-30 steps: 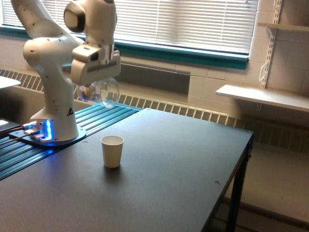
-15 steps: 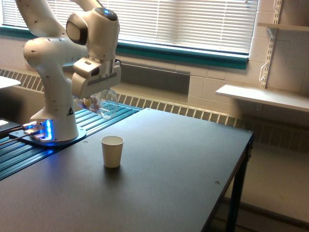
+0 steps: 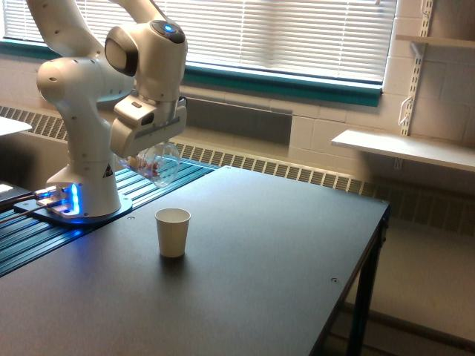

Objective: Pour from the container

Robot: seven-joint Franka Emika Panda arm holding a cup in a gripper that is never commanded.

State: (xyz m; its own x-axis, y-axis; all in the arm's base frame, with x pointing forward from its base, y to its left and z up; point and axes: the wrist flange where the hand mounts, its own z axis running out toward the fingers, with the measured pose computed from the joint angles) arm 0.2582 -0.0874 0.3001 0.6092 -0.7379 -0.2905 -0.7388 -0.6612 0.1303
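the white arm's hand (image 3: 145, 153) pinches the container (image 3: 159, 162), a clear rounded cup tipped on its side with reddish-brown bits showing inside. it hangs in the air above and behind the paper cup (image 3: 172, 232), which stands upright on the dark worktop (image 3: 245, 282)

Dark matte desk (image 3: 260, 282), small cream paper cup (image 3: 172, 232) standing upright on it toward the exterior view's left, white robot base (image 3: 83, 200) with blue light on ribbed strip (image 3: 111, 200) at far left edge
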